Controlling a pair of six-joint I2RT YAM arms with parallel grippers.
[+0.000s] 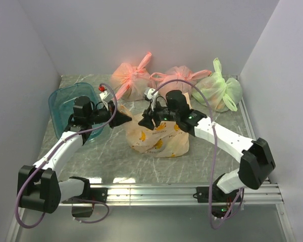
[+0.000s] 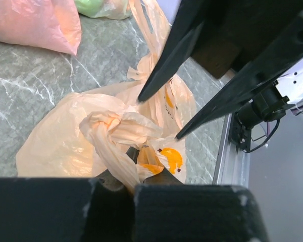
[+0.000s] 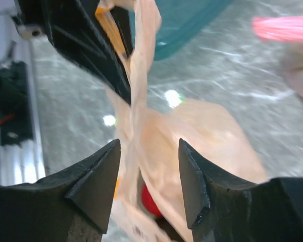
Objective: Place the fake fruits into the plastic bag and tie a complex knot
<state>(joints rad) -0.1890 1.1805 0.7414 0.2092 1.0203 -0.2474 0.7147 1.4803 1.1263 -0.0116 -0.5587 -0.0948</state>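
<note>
The pale orange plastic bag (image 1: 159, 140) with yellow banana prints lies mid-table. Its top is gathered into a twisted bunch (image 2: 113, 128). My left gripper (image 1: 123, 119) is shut on a strip of the bag's handle, which comes out between its pads in the left wrist view (image 2: 130, 182). My right gripper (image 1: 147, 122) is open, and its fingers (image 3: 98, 176) stand on either side of the raised handle strip (image 3: 141, 85). One red fake fruit (image 3: 150, 199) shows through the bag's film. Other fruits are hidden.
A teal plastic bin (image 1: 70, 108) stands at the left behind my left arm. Two pink knotted bags (image 1: 131, 78) (image 1: 174, 78) and a light green bag (image 1: 219, 91) lie along the back wall. A metal rail (image 1: 182, 190) runs along the near edge.
</note>
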